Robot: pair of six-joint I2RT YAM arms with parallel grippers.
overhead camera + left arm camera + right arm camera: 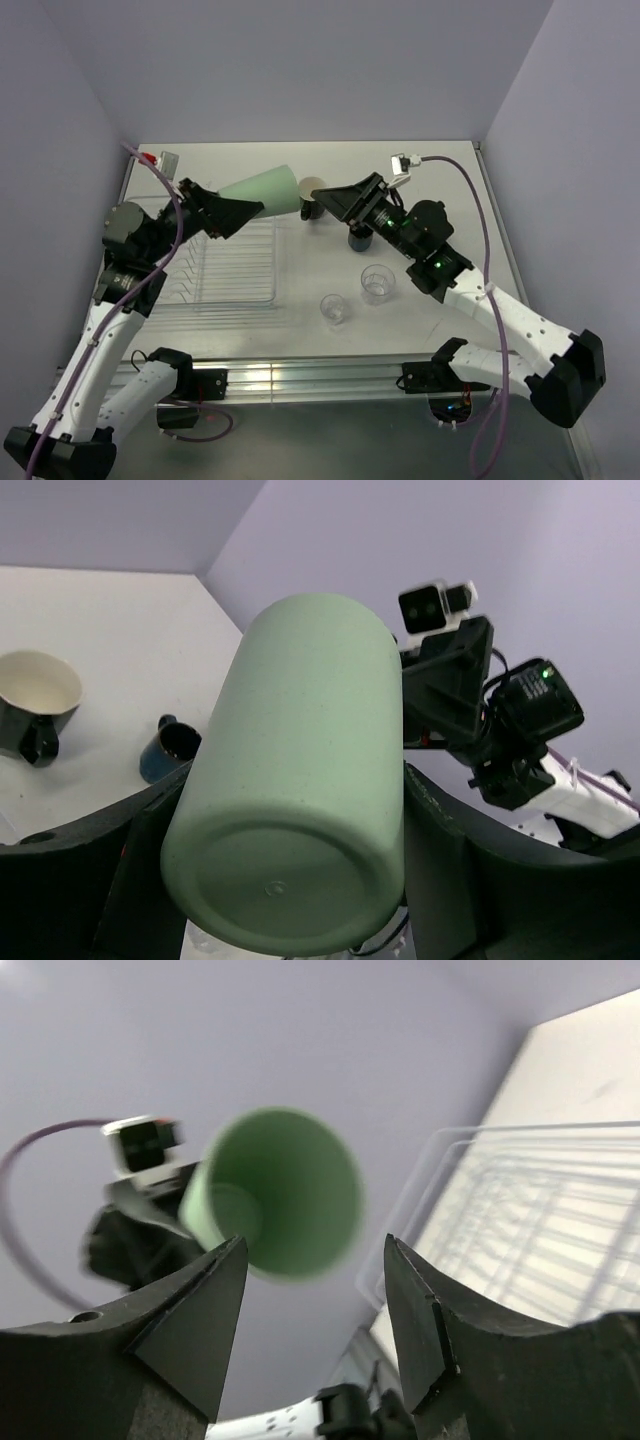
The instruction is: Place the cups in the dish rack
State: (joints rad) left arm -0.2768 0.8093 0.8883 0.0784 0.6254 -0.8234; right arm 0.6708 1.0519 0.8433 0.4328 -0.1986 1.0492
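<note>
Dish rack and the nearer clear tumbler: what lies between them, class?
Only bare table separates the dish rack from that clear tumbler, seen in the top view.

mint green tumbler: matt, faintly speckled | dish rack: thin white wire | clear tumbler: glossy, transparent

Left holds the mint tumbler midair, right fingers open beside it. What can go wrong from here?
Tumbler lies sideways, midair, in the left fingers; a slip may drop it onto the rack.
Open right fingers sit near its mouth; a crooked retreat may knock it.
Black mug and navy mug stand under the right arm; a low retreat may clip them.
</note>
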